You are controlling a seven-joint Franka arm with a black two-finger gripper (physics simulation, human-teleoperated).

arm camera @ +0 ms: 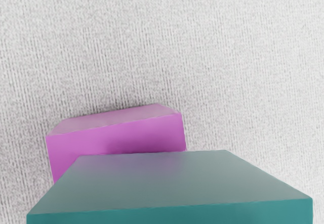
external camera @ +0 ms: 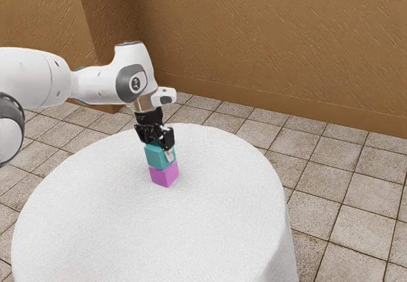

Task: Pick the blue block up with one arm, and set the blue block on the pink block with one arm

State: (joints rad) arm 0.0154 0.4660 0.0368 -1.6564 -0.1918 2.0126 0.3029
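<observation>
The blue block [external camera: 152, 157] is a teal cube held at the middle of the round white table [external camera: 210, 231]. My gripper [external camera: 158, 148] comes down on it from above, with its black fingers [external camera: 168, 143] against two opposite sides, shut on it. Directly under it is the pink block [external camera: 164, 175], and the blue block's underside looks to meet the pink block's top, set slightly toward the exterior view's left. In the wrist view the blue block [arm camera: 172, 188] lies just under my hand, with the pink block [arm camera: 116, 135] partly hidden beneath it.
A white cloth covers the table, whose rim curves down at the exterior view's right and front. Around it lie a tiled floor [external camera: 343, 174] and a brown wall [external camera: 286, 34] behind.
</observation>
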